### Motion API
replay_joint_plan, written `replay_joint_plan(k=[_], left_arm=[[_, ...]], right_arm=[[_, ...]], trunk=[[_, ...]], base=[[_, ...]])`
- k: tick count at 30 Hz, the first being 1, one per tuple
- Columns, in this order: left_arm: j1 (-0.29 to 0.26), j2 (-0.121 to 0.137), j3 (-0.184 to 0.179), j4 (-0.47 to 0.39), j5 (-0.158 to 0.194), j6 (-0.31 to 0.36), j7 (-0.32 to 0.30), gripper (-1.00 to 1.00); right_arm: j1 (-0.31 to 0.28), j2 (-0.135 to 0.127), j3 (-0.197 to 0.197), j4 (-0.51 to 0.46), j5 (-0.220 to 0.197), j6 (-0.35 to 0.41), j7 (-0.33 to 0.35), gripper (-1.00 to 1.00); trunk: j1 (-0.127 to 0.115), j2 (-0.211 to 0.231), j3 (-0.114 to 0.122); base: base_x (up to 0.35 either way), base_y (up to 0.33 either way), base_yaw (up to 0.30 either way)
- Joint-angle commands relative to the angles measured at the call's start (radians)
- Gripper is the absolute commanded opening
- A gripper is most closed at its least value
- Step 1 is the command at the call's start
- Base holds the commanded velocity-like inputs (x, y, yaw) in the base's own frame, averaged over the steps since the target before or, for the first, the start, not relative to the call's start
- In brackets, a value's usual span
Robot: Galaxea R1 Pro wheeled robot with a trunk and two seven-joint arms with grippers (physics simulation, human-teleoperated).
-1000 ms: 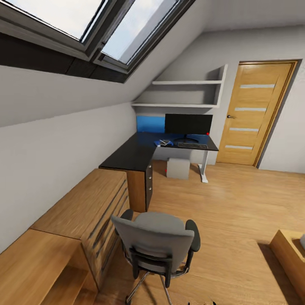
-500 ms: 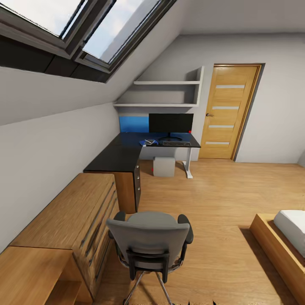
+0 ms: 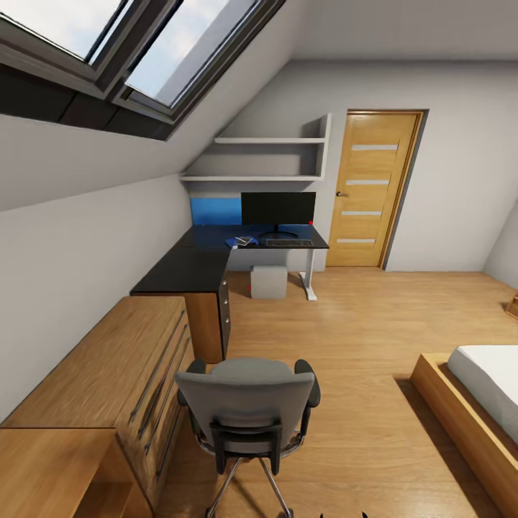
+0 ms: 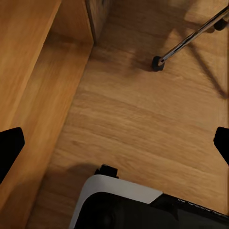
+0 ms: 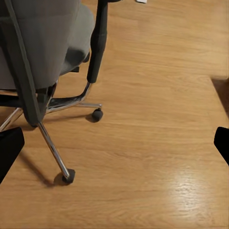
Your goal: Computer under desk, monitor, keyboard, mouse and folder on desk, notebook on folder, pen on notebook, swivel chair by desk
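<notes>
I am in a sloped-ceiling bedroom with a smooth wood-plank floor [image 3: 345, 324] and pale grey walls. My landmark is the desk [image 3: 194, 270], an L-shaped piece with a matte black top, a drawer unit with small silver knobs and one white leg, set in the far corner under two white wall shelves [image 3: 266, 158].

On the desk, at its far end, stands one wide flat monitor [image 3: 278, 208] with a black front and a tiny red light at a lower corner. One slim black keyboard [image 3: 289, 243] lies just in front of it. Beside the keyboard lies a flat blue folder [image 3: 242, 242] with a small dark notebook [image 3: 244, 239] on it; the pen is too small to tell. A grey boxy computer [image 3: 269, 281] sits on the floor under the desk.

One swivel chair [image 3: 248, 414] stands well apart from the desk, nearest me, its back to me: grey fabric seat and back, two black rounded armrests, chrome legs on black castors. Its seat looks bare.

Beside the desk runs a long light-wood drawer unit [image 3: 115, 381]. One wooden door [image 3: 370, 191] with four frosted slots is beyond the desk, and a wood-framed bed [image 3: 475, 403] with a white mattress lies off to the other side.

No writing can be read anywhere.

My left gripper [image 4: 114, 148] and right gripper [image 5: 114, 148] both hang wide apart over the floor, holding nothing.
</notes>
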Motion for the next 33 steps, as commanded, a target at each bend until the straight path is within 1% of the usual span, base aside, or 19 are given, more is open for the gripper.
replay_joint_plan(k=[1, 11, 25, 33], left_arm=[[-0.001, 0.001, -0.008, -0.004, 0.003, -0.002, 0.010, 1.00], [-0.001, 0.001, -0.006, -0.012, 0.011, -0.002, 0.017, 1.00], [-0.001, -0.004, -0.008, -0.016, 0.012, -0.002, 0.015, 1.00], [-0.001, 0.000, -0.008, -0.016, 0.012, -0.002, 0.016, 1.00]], right_arm=[[-0.001, 0.000, 0.008, 0.001, -0.005, -0.002, -0.005, 1.00], [-0.001, -0.003, 0.009, 0.011, -0.004, -0.002, -0.005, 1.00], [-0.001, -0.004, 0.011, 0.012, -0.004, -0.002, -0.005, 1.00], [-0.001, -0.004, 0.011, 0.012, -0.004, -0.002, -0.005, 1.00]], trunk=[[0.004, -0.009, -0.005], [0.043, -0.079, -0.036], [0.096, -0.177, -0.080], [0.127, -0.233, -0.105]], base=[[-0.001, 0.001, -0.003], [0.000, 0.000, 0.000], [0.000, 0.000, 0.000], [-0.057, 0.117, 0.000]])
